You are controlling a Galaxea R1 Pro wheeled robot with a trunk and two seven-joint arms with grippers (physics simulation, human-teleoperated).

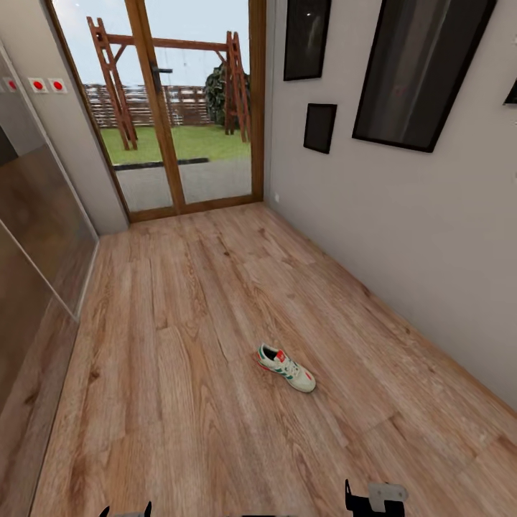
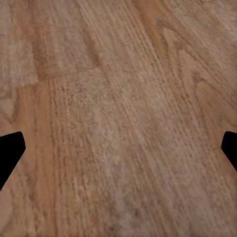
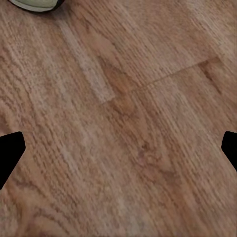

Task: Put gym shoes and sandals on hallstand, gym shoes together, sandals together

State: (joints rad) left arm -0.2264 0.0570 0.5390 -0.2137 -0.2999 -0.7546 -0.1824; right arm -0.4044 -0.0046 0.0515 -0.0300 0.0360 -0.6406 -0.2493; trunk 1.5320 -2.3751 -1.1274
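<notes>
We see 1 gym shoe lying on the floor, not yet picked up. Both grippers, left and right, hold nothing, jaws wide.

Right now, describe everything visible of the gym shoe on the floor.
The gym shoe is a white low-top with green side stripes, a red-orange tongue patch, white laces and a pale sole. It sits upright, alone on the wood-plank corridor floor, toe pointing toward the robot's right. Nothing else touches it. Its toe edge shows in the right wrist view.
</notes>
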